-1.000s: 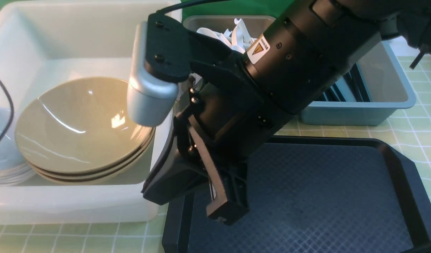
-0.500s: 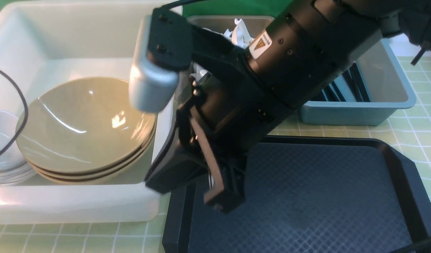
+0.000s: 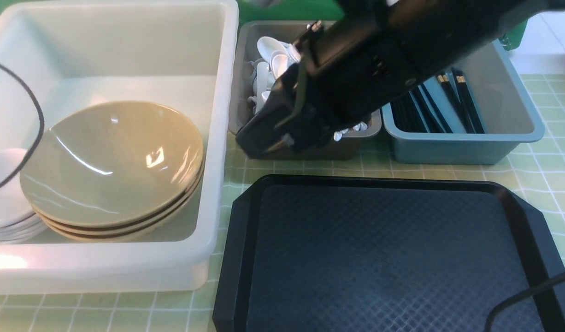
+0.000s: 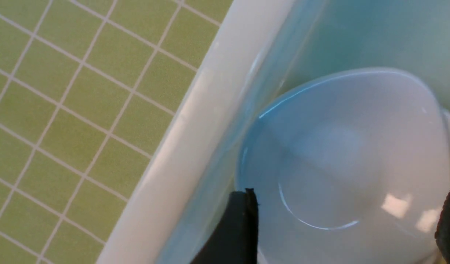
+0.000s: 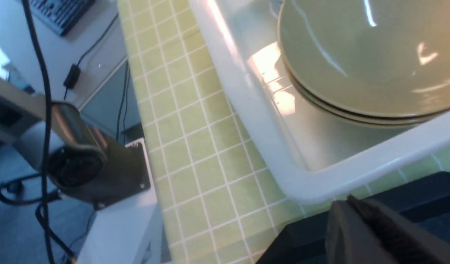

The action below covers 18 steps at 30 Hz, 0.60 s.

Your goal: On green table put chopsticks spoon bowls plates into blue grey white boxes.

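Note:
Stacked olive plates (image 3: 112, 161) and white bowls (image 3: 6, 207) lie in the white box (image 3: 218, 138). White spoons (image 3: 268, 55) fill the grey box (image 3: 238, 69). Black chopsticks (image 3: 462, 101) lie in the blue box (image 3: 448, 147). My right gripper (image 3: 273, 145) is blurred, raised in front of the grey box, shut and empty; in the right wrist view (image 5: 351, 209) its fingers meet above the tray's corner. My left gripper (image 4: 346, 223) is open and empty above a white bowl (image 4: 349, 146) inside the white box (image 4: 188, 139). It is out of the front view.
A black tray (image 3: 379, 258) with nothing on it lies on the green checked table in front of the grey and blue boxes. A black cable (image 3: 33, 120) loops over the white box's left side. The table's left edge and a robot base (image 5: 82, 157) show in the right wrist view.
My right arm has lifted and swung back and right, from the tray's left edge to in front of the grey box, uncovering the spoons and the tray. The left cable has shifted slightly.

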Each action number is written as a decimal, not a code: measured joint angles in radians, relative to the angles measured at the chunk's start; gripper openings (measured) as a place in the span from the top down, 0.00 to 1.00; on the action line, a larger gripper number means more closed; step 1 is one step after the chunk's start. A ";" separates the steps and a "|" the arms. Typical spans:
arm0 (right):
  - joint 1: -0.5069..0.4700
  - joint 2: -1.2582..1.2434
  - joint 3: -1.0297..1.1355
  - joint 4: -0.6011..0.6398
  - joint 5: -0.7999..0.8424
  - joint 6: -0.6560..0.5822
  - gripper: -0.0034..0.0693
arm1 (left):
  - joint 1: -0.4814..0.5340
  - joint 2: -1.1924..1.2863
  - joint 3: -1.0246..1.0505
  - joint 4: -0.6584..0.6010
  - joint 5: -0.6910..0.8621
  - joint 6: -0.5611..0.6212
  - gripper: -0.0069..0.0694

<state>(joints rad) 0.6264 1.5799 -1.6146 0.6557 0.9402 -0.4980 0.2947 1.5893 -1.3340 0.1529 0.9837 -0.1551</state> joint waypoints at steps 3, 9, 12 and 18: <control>0.000 -0.079 0.042 -0.046 -0.017 0.069 0.90 | -0.064 -0.017 -0.078 -0.062 0.101 0.032 0.04; 0.001 -0.338 0.269 -0.195 -0.094 0.182 0.89 | -0.305 -0.155 -0.104 -0.235 0.232 0.224 0.07; 0.000 -0.477 0.389 -0.360 -0.145 0.293 0.89 | -0.406 -0.233 -0.068 -0.300 0.241 0.251 0.11; -0.003 -0.872 0.723 -0.754 -0.292 0.549 0.89 | -0.654 -0.488 0.162 -0.418 0.258 0.244 0.26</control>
<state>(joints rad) 0.6232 0.7079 -0.8915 -0.0986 0.6477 0.0511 -0.3597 1.1018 -1.1724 -0.2646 1.2412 0.0887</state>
